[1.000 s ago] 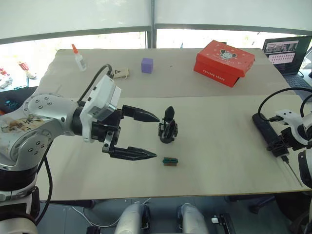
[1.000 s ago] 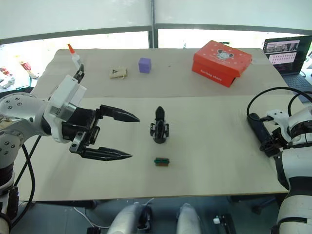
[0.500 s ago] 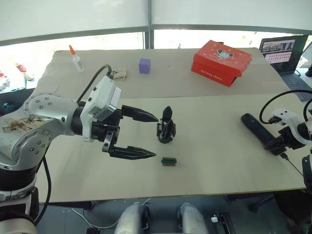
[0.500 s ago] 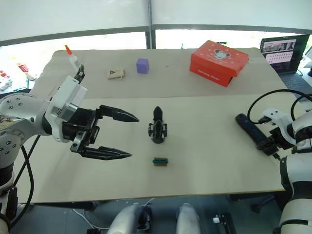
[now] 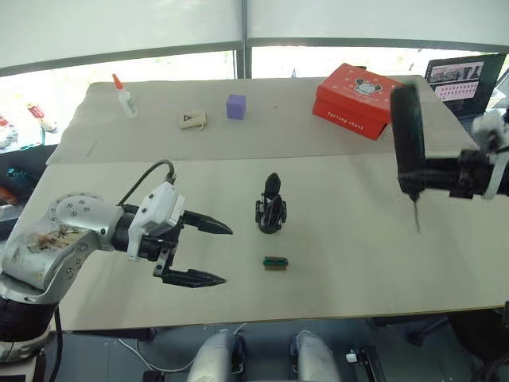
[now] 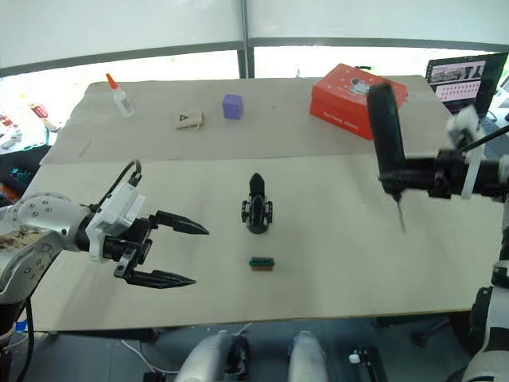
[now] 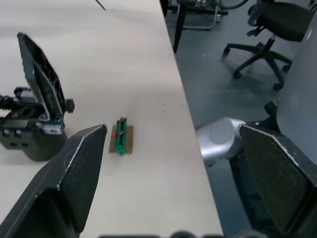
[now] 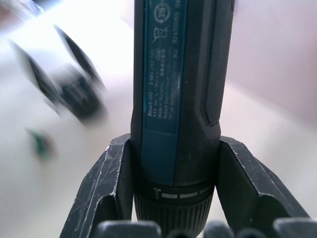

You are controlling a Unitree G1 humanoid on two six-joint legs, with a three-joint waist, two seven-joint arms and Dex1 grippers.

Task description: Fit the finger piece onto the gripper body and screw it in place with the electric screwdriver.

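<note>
We see the right gripper (image 8: 176,208) clamped on the electric screwdriver (image 5: 406,139) — upright, bit down, above the table's (image 5: 342,278) right edge. Left gripper (image 5: 208,253) spread wide, empty — gripper body (image 5: 271,208) mid-table.

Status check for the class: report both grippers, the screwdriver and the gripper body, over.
Left gripper open, empty, short of the gripper body. Right gripper shut on the electric screwdriver, held upright, bit down, above the table. Green-topped block lies near the body.

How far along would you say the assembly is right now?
Done: the right gripper has the electric screwdriver lifted, bit down. In hand: the left gripper hovers open near the gripper body. Left: screwing the finger piece in.
</note>
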